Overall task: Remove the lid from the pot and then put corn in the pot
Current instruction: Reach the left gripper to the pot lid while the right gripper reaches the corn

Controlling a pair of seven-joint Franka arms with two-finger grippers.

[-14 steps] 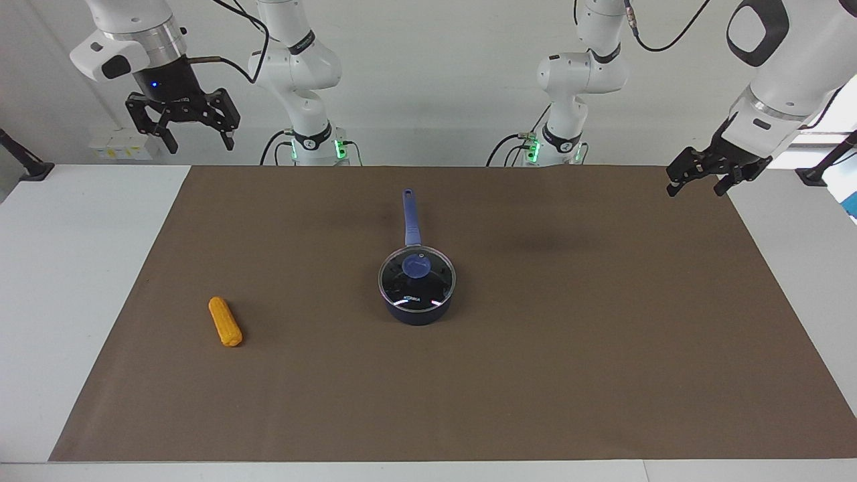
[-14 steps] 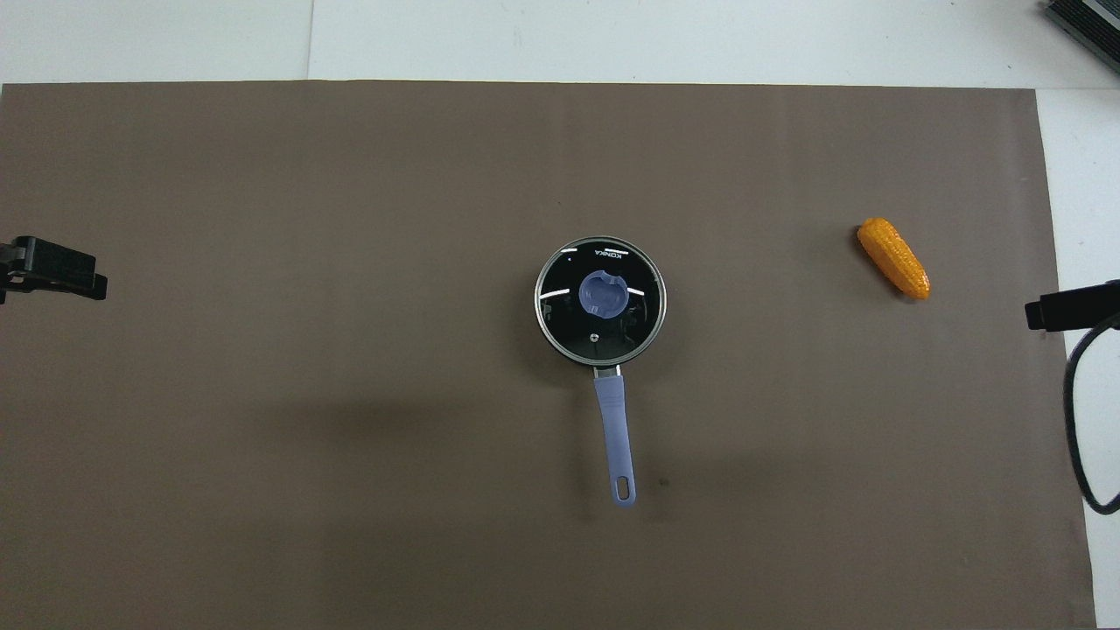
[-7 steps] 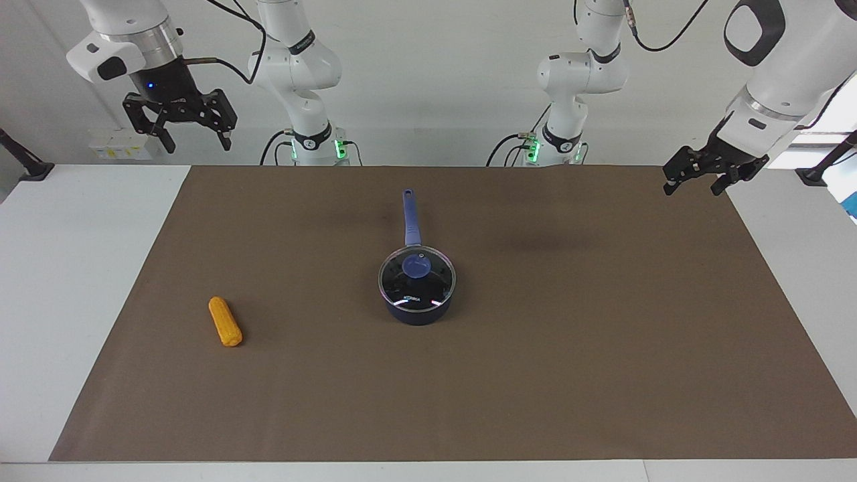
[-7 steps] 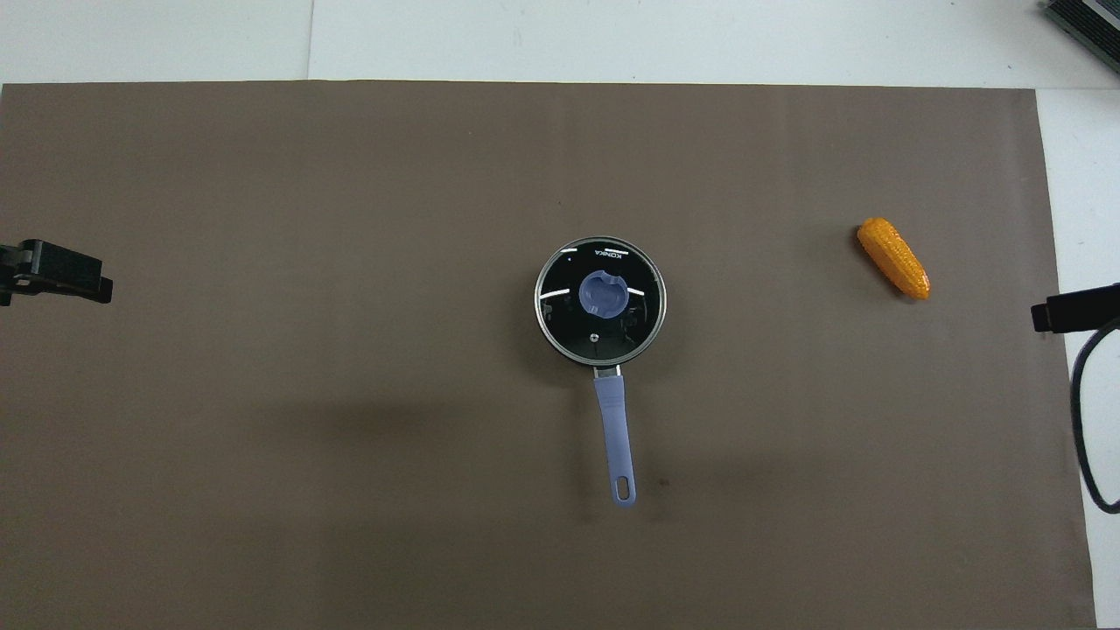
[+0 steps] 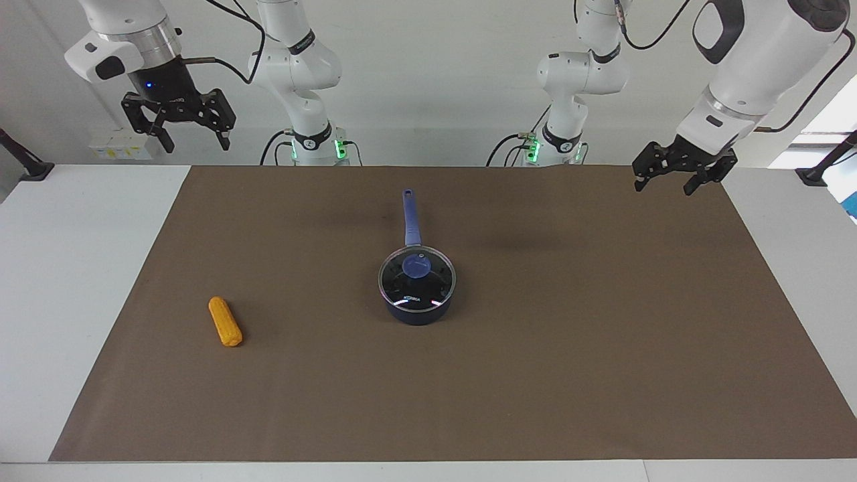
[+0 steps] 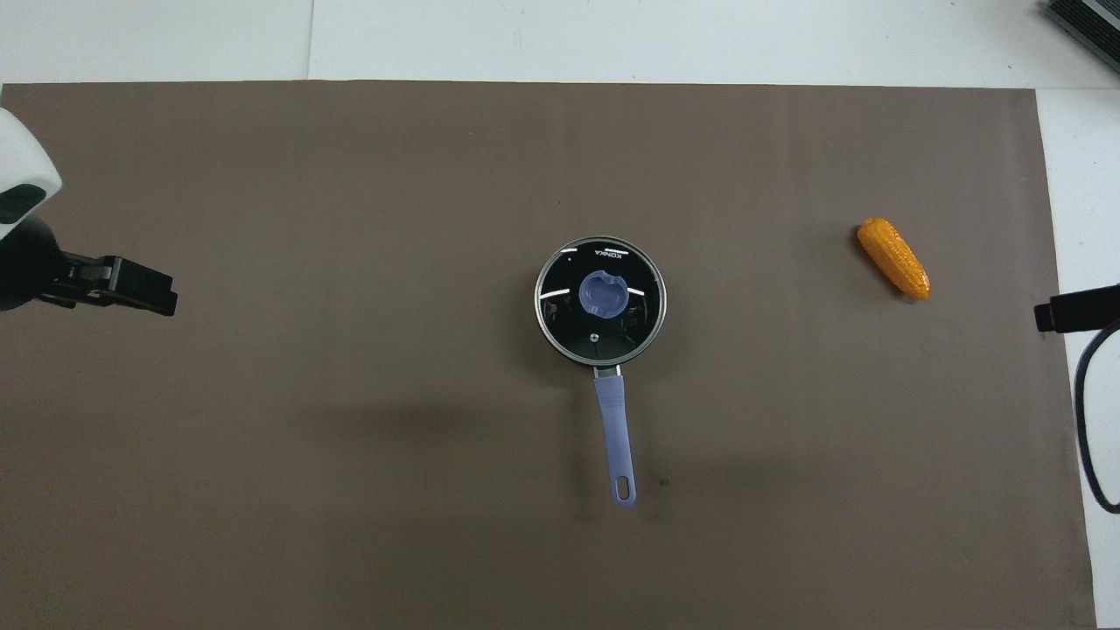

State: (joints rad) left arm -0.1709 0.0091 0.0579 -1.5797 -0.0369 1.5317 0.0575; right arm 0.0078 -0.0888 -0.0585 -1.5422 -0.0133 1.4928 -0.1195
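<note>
Both hands hang with fingers apart, the left hand (image 5: pixel 663 181) and right hand (image 5: pixel 192 136) well clear of the lidded saucepan (image 5: pixel 416 292) and corn cob (image 5: pixel 225 322).

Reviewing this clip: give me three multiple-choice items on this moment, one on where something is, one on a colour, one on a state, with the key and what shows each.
1. Where does the corn lie?
A. In the pot
B. On the brown mat, toward the right arm's end of the table
C. On the lid

2. What colour is the pot's handle?
A. Red
B. Green
C. Blue-purple

3. What is the state of the lid?
A. Seated on the pot
B. Lying on the mat beside the pot
C. Held in the left gripper

Key:
1 B: the corn rests on the brown mat, apart from the pot, at the end where the right gripper hangs open in the air.
2 C: the handle pointing toward the robots is blue-purple.
3 A: the lid covers the pot's rim, while the left gripper is open and empty over the mat's edge.
</note>
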